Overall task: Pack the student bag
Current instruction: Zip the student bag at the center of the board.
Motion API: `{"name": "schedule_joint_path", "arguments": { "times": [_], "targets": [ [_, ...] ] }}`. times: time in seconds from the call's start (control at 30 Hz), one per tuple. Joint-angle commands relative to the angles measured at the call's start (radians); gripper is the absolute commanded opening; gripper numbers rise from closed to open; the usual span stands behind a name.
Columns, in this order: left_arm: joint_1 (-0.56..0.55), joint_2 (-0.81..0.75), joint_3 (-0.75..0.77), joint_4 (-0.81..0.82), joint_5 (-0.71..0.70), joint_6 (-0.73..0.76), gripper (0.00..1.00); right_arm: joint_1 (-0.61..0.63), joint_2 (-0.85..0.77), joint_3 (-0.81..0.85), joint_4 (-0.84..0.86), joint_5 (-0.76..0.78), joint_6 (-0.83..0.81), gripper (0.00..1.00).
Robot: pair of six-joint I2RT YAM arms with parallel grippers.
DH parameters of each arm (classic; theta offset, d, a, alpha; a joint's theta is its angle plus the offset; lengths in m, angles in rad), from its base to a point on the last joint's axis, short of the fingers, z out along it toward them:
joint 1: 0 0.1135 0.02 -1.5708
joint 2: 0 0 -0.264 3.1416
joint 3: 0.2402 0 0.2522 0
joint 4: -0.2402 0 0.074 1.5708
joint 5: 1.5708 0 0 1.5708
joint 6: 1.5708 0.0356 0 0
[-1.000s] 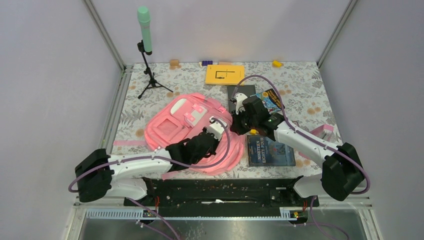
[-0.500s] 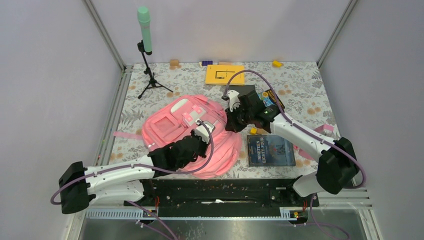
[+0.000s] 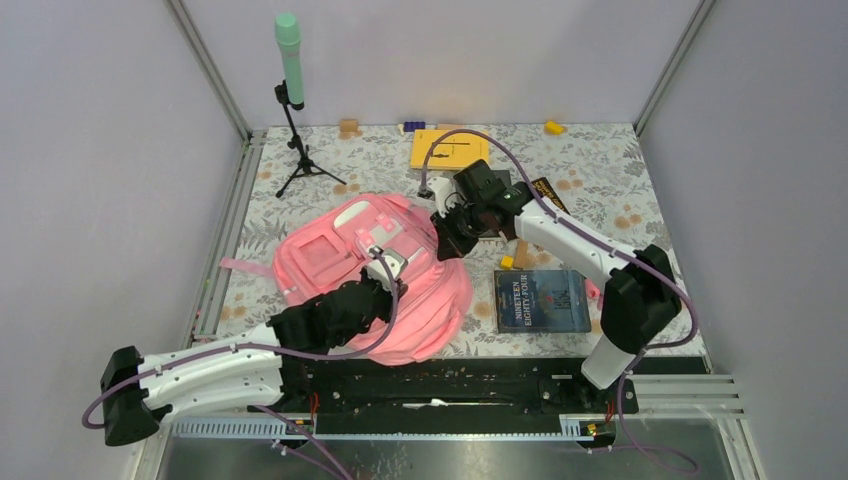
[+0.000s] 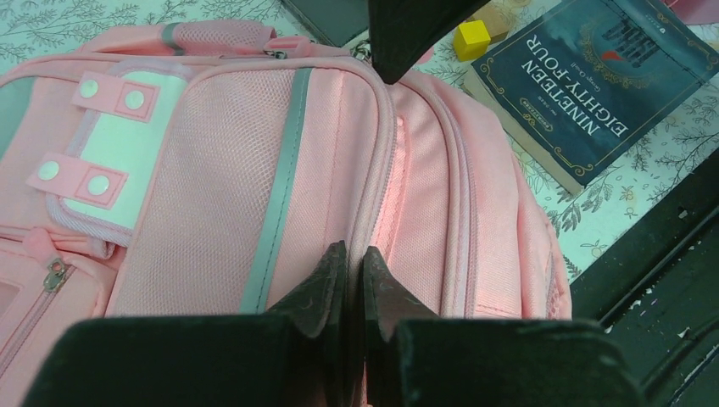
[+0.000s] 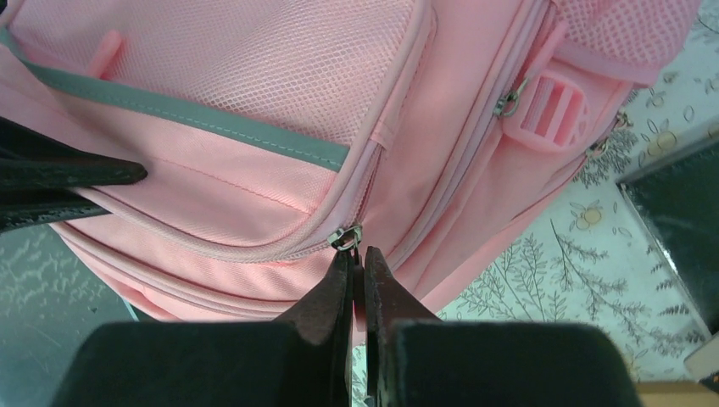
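On the floral-patterned table point(image 3: 600, 170), left of centre, the large soft pink fabric student bag point(image 3: 440, 300) is lying front-up. My right claw point(image 5: 356, 254) is gripping a small metal zipper pull point(image 5: 346, 236). My left claw point(image 4: 349, 253) is gripping a seam. I am judging the cloth limp and light, so seams and pulls are offering the best hold.

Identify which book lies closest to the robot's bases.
The dark blue Nineteen Eighty-Four book, right of the student bag; the yellow book lies far back.

Green microphone point(image 3: 288, 45) on tripod point(image 3: 298, 160) rear left; yellow booklet point(image 3: 450, 155) rear; Nineteen Eighty-Four book point(image 3: 541, 300).
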Motion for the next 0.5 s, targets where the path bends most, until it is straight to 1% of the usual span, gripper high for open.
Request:
{"name": "schedule_joint_path", "arguments": {
  "times": [0.0,0.13,0.23,0.47],
  "targets": [
    [0.004,-0.085,-0.019,-0.084,-0.017,0.000,0.00,-0.039,0.071,0.109,-0.060,0.092,-0.148,0.00],
    [0.004,-0.097,-0.020,-0.092,-0.018,-0.002,0.00,-0.039,0.140,0.170,-0.061,0.087,-0.209,0.00],
    [0.003,-0.091,-0.017,-0.098,-0.019,-0.002,0.00,-0.039,0.196,0.235,-0.092,0.063,-0.273,0.00],
    [-0.006,-0.081,-0.013,-0.086,0.029,0.015,0.00,-0.040,0.347,0.409,-0.121,0.022,-0.325,0.03]
  ]
}}
